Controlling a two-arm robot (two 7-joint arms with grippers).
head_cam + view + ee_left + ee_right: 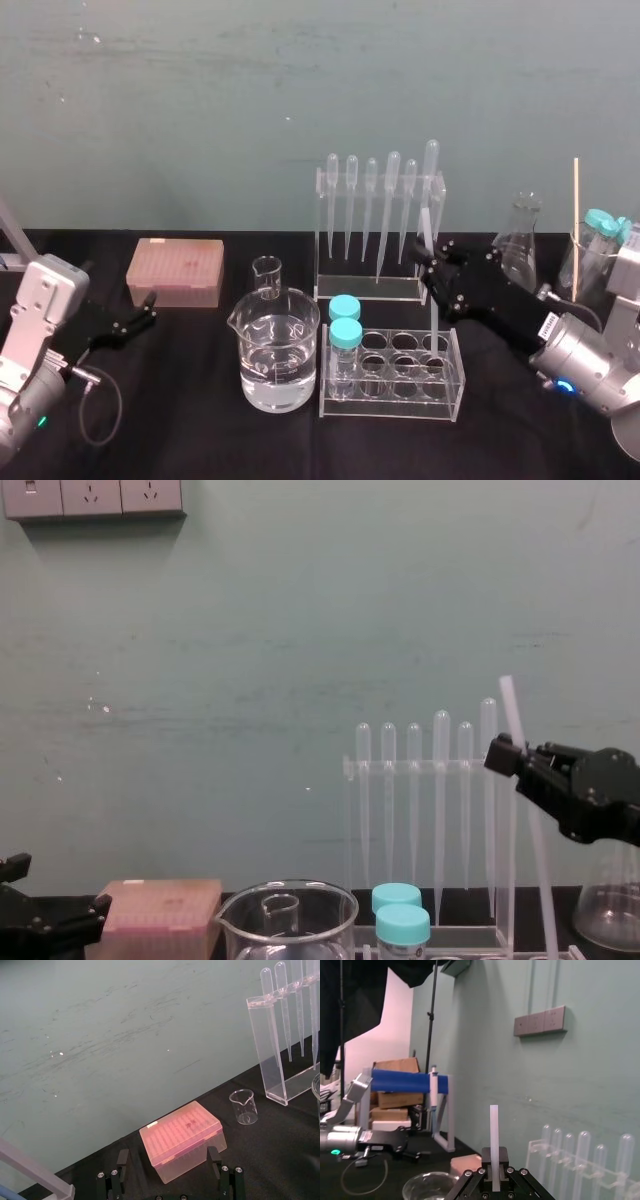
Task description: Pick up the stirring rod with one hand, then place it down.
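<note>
You've got the stirring rod (513,712): thin, translucent whitish, near-upright, slightly tilted, clamped in the black right gripper (497,755), top end protruding.

Black tabletop (200,440). Along back edge, L to R: pink tip box (175,272), small empty beaker (266,277), clear pipette stand (345,285) at ctr, conical flask (522,245), another beaker (590,268) nr right edge. Mid-table: large beaker (276,350) w/ water, clear tube rack (400,402) just beside it, right side.

Whitish stirring rod (493,1130), pink box (175,270)
</note>
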